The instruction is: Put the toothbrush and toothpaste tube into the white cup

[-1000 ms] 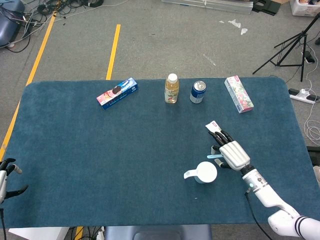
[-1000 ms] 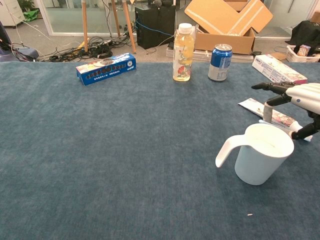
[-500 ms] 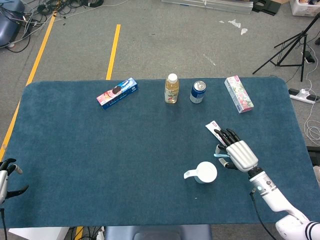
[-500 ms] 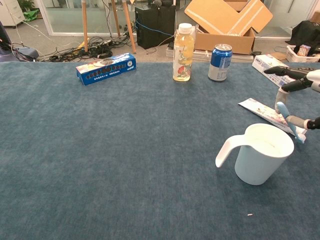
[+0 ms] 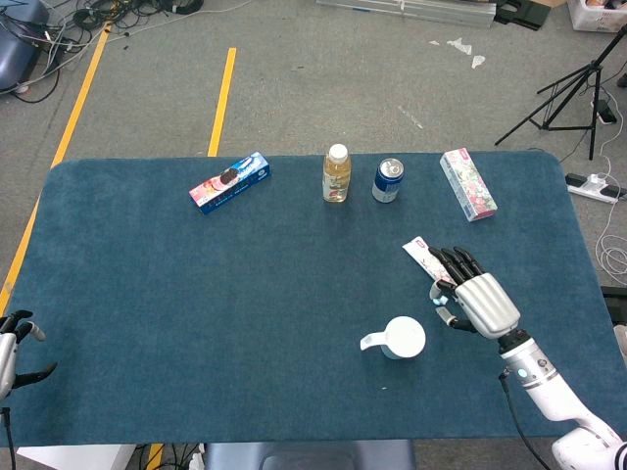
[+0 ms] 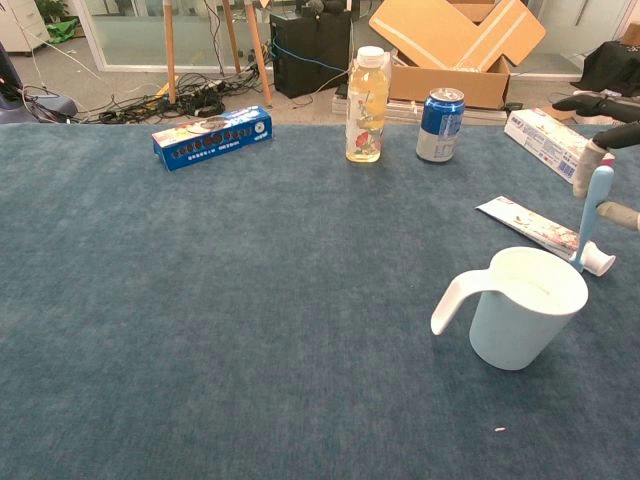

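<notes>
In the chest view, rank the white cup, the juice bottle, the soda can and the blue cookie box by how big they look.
1. white cup, though it stands nearest the camera
2. blue cookie box and juice bottle, too close to rank
3. soda can, smallest

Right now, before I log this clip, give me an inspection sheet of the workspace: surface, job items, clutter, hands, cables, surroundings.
Surface: blue cloth table, flat.
Job's things: white cup upright, nothing visible inside it; toothbrush lifted roughly upright beside the cup, pinched by the right hand; toothpaste tube lying flat behind the cup.
Clutter: blue biscuit box, bottle, can, pink box, all along the far edge.
Hands: right hand holds the toothbrush; left hand at the table's near left edge, holding nothing.
Cables: tangled on the floor beyond the table; power strip at right.
Surroundings: tripod, cardboard boxes.
</notes>
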You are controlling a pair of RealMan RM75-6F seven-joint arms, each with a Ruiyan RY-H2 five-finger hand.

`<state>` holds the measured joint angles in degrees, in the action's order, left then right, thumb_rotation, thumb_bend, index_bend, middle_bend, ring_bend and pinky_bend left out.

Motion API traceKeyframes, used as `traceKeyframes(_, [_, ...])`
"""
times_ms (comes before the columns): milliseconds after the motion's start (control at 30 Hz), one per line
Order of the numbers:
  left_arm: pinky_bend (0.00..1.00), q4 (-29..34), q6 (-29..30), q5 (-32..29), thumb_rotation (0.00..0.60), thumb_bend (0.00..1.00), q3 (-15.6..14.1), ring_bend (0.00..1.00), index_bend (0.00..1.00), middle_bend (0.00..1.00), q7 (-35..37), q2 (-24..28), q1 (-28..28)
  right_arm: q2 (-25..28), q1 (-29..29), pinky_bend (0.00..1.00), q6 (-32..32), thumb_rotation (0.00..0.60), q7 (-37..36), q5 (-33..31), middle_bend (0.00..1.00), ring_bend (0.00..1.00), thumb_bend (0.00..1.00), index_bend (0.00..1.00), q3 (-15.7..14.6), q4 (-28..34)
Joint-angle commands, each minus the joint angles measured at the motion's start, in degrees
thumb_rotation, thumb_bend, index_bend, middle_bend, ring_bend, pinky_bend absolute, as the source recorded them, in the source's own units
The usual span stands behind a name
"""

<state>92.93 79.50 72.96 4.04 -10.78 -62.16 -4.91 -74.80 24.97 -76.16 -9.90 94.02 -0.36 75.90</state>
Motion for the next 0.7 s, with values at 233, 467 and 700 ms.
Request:
traceKeyframes(233, [0.31, 0.03, 0.00, -0.03, 0.600, 0.00, -0.01, 0.25, 0.47, 0.25, 0.09, 0.03, -0.01, 1.99, -0.57, 0.06, -1.81, 0.600, 0.48, 1.32, 0.02, 0.00, 0.31, 0.55, 0.47, 3.00])
traceKeyframes(467, [0.31, -0.01, -0.03, -0.06, 0.600, 0.00, -0.01, 0.25, 0.47, 0.25, 0.18, 0.07, -0.04, 3.57, -0.98, 0.06, -3.38, 0.600, 1.65, 2.93, 0.02, 0.00, 0.31, 0.55, 0.51, 5.74])
traceKeyframes(700, [0.31, -0.02, -0.06, -0.13, 0.600, 0.00, 0.03, 0.25, 0.47, 0.25, 0.23, 0.08, -0.07, 6.13, -1.90, 0.06, -6.34, 0.600, 2.99, 5.39, 0.02, 0.00, 0.31, 0.55, 0.47, 9.57])
